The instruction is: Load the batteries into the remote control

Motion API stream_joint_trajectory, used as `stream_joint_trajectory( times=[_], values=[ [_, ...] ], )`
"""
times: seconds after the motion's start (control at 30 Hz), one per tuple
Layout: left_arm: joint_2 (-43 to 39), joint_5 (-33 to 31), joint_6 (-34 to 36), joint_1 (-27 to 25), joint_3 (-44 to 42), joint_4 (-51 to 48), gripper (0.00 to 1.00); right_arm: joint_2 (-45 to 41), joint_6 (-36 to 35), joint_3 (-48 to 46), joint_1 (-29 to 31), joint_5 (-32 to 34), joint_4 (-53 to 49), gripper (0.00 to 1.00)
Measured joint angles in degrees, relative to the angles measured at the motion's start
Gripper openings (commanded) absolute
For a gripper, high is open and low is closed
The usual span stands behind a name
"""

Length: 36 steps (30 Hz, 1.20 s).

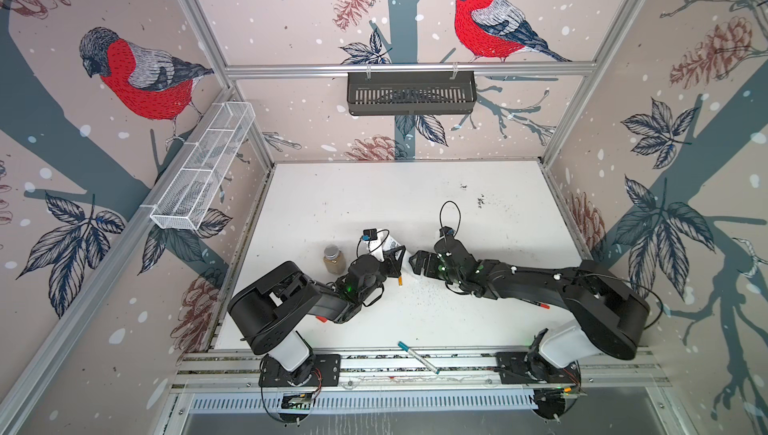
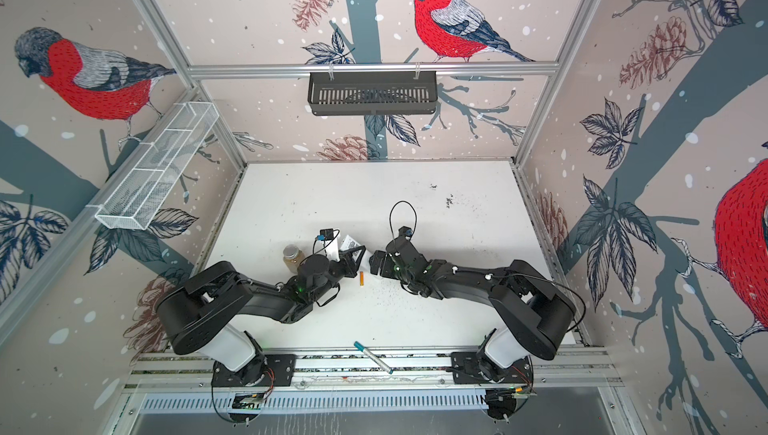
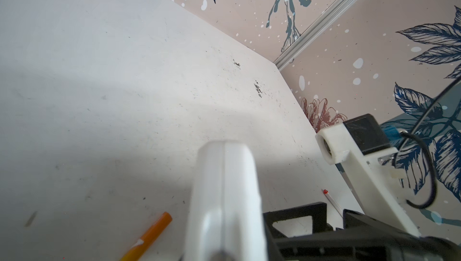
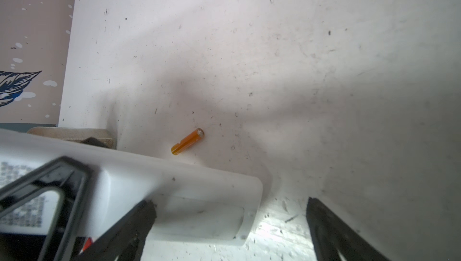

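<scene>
1. My left gripper (image 1: 394, 258) is clamped tight on the remote control (image 1: 380, 249), just left of centre in both top views. The remote is held off the table (image 1: 374, 196), with its labelled white back showing.
2. My right gripper (image 1: 417, 264) stands wide open just right of the remote. In the right wrist view the remote's end fills the lower left and reaches between my fingers (image 4: 139, 222). I cannot tell whether they touch it.
3. One battery (image 1: 400, 280) lies on the table just below both grippers, touching neither.
4. A jar (image 1: 333, 259) stands left of my left gripper.
</scene>
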Motion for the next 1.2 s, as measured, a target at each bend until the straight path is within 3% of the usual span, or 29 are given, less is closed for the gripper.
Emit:
stream_joint_trajectory(
  times=[0.17,0.53,1.2],
  values=[
    [-1.7,-3.5,0.5,0.0,-0.1,-2.2,0.0,2.7,-0.4,6.1,2.1,6.0,-7.2,0.99],
    [-3.3,-6.0,1.3,-0.7,0.9,-6.1,0.0,3.1,-3.0,7.8,2.2,7.1,-9.3,1.0],
    [-2.0,-1.7,3.1,-1.3,2.0,-5.7,0.0,-1.9,-5.0,5.2,1.3,6.3,-11.8,1.0]
  ],
)
